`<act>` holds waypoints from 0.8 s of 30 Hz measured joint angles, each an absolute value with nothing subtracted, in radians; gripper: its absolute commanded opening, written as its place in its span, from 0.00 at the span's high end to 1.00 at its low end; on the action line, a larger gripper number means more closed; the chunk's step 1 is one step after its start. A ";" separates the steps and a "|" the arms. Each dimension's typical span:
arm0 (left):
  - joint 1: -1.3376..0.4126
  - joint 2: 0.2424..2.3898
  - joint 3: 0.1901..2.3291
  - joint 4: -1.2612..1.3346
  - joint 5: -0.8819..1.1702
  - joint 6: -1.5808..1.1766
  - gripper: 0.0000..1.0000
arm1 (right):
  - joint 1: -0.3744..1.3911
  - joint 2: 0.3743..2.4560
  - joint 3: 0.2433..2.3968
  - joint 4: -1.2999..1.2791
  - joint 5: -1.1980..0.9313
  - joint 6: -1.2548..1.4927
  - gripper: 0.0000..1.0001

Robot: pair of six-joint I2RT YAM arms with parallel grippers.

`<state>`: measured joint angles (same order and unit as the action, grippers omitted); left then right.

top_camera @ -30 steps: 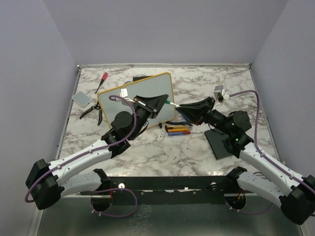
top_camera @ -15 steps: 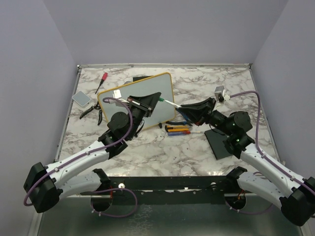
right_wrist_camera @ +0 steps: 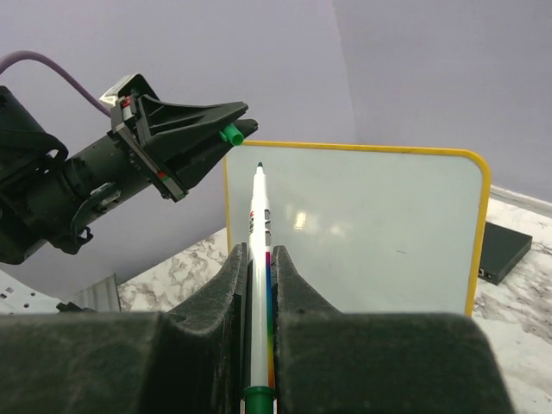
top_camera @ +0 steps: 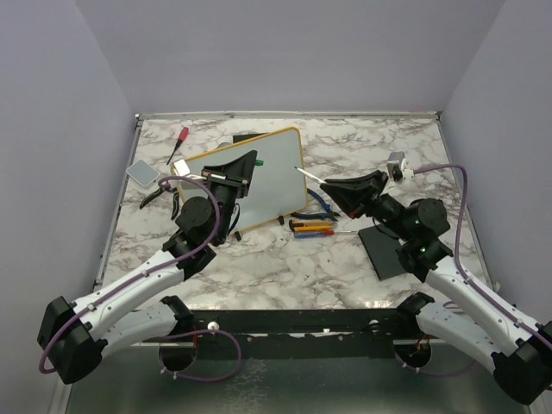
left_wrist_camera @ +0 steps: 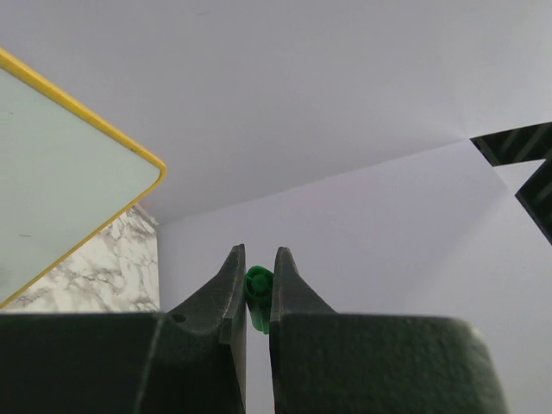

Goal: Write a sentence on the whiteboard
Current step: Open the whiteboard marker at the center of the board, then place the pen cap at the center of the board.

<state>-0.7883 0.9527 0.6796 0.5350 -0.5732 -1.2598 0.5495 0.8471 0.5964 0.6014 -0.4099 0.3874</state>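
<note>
**Cap's off, pen ready**

The left gripper has swung clear, jaws pinched on the small green plastic cap. The right gripper clamps the white rainbow-striped marker, its tip now bare. The yellow-framed white whiteboard sits blank on the marble table beneath the left gripper. Writing can begin, I'd say.

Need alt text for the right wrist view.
The right gripper, jaws shut on an uncapped marker, points its tip at the blank, yellow-framed whiteboard. At upper left, the left gripper holds a small green cap between its jaws.
</note>
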 measured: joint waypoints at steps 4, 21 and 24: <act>-0.788 0.949 0.696 0.495 -0.566 -1.202 1.00 | 0.550 0.816 0.600 0.539 -0.341 0.364 0.99; -1.000 1.154 0.942 -0.118 -0.257 -0.583 1.00 | 0.548 0.816 0.757 0.085 0.184 0.234 0.99; -1.043 1.216 0.939 -0.200 -0.248 -0.535 1.00 | 0.548 0.816 0.757 0.055 0.208 0.234 0.99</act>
<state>-1.0428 1.2160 0.9390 -0.2001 -0.2478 -0.5350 0.5484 0.8162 0.7574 0.0547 0.2077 0.2344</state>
